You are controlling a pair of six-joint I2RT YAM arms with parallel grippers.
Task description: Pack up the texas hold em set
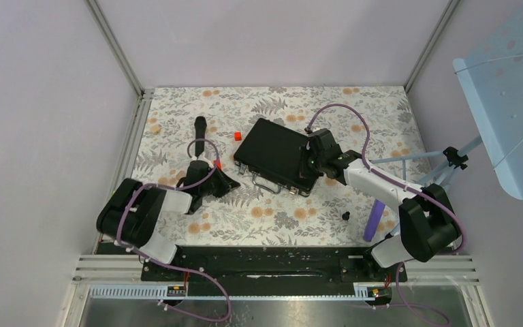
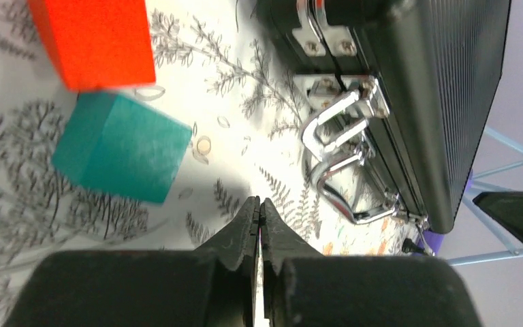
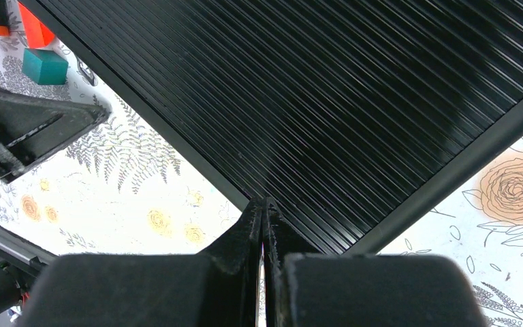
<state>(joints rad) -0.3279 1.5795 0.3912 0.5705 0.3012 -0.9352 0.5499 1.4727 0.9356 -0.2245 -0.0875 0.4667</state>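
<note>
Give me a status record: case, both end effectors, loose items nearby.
case: black briefcase, closed
left end effector: shut, empty, near the case's silver fittings
right end effector: shut, empty, above the ribbed lid; contact unclear
loose items: red block, teal block near left end effector; microphone left of case

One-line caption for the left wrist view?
Shut left gripper beside the closed black briefcase and its silver fittings, with a red block and a teal block on the floral table.

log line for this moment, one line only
case: closed, flat on table | left hand: shut, empty, near case handle | right hand: shut, empty, over case
</note>
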